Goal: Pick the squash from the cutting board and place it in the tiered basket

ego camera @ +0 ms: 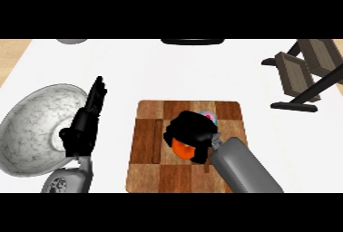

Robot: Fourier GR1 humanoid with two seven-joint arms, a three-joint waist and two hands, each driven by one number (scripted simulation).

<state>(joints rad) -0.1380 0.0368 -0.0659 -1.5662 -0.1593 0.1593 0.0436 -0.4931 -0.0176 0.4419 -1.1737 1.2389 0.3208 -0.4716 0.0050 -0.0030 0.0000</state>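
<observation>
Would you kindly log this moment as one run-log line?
phase: grasp | right hand: curled on squash over cutting board | left hand: open, resting by plate | tiered basket: not reached

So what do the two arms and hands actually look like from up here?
Both hands are black, with slim segmented fingers and a thumb. The right hand sits on a smooth, rounded grey forearm. The left hand ends at a grey wrist piece with a perforated face. No cables or markings show.

At my nine o'clock I see a large round marbled grey-white plate (36,129) on the white counter top (174,72). Two dark rounded shapes are cut off at twelve; I can't identify them.
</observation>
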